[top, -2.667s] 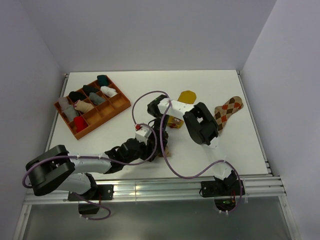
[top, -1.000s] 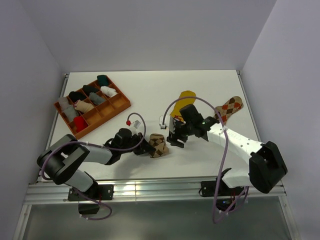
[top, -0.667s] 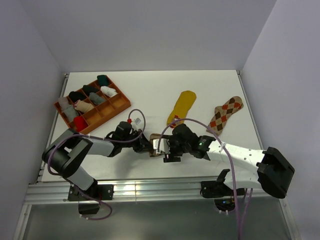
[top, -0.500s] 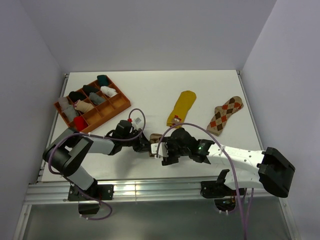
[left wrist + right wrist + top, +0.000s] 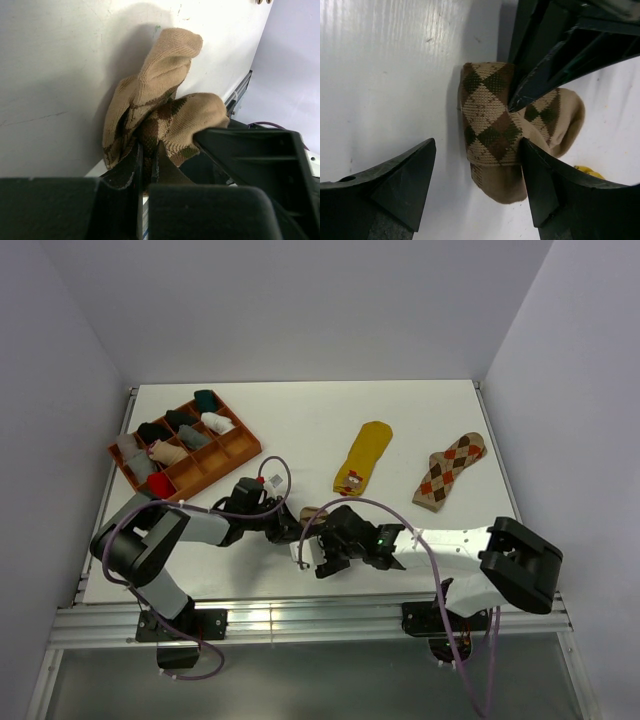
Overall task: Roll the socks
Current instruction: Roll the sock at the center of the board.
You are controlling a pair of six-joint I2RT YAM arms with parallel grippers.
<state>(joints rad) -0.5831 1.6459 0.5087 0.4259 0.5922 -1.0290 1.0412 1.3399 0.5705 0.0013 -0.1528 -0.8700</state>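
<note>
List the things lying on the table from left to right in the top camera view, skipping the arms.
orange tray of sock bundles → brown argyle sock → mustard sock → orange argyle sock

A flat white rectangular tabletop (image 5: pixel 300 420) fills the middle. Plain pale lilac-grey walls enclose it at twelve (image 5: pixel 300 300), nine (image 5: pixel 50 440) and three o'clock (image 5: pixel 585 390). Ribbed silver aluminium rails (image 5: pixel 300 625) edge it at six o'clock, above a dull grey floor (image 5: pixel 300 685). The light is soft and even.
</note>
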